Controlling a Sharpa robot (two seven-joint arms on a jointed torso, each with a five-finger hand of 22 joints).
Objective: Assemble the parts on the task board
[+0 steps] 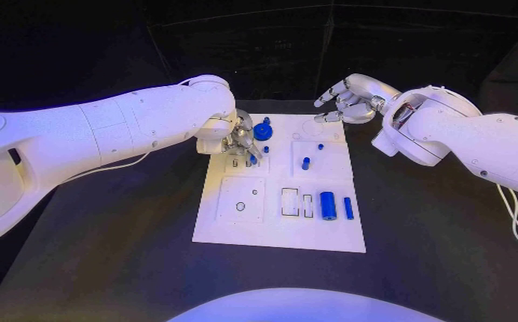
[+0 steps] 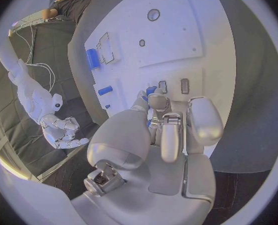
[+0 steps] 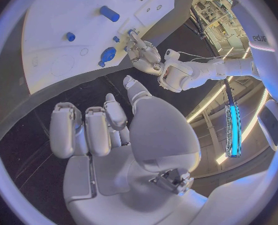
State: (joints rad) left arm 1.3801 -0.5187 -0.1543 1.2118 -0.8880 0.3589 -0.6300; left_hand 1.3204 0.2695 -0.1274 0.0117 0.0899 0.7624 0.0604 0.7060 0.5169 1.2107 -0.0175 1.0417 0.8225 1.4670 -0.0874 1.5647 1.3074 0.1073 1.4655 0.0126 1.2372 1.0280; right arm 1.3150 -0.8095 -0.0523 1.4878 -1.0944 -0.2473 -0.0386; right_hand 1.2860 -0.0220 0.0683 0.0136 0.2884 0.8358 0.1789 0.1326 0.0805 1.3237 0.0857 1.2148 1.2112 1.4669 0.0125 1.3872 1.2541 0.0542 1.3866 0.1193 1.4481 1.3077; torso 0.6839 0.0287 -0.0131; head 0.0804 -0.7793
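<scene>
Pinching a blue part [image 1: 253,159], left hand [image 1: 239,141] reaches down; right hand [image 1: 347,102] hovers spread.

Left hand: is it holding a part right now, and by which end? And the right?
The left hand is down on the task board with its fingertips at a small blue part; a real grip cannot be told. The right hand holds nothing.

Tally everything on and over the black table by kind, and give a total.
White rectangular task board: 1
Blue toothed wheel: 1
Long blue cylinders lying in the board's near row: 2
Small blue pegs: 5
Silver many-fingered robot hands, left and right: 2
Total: 11
</scene>
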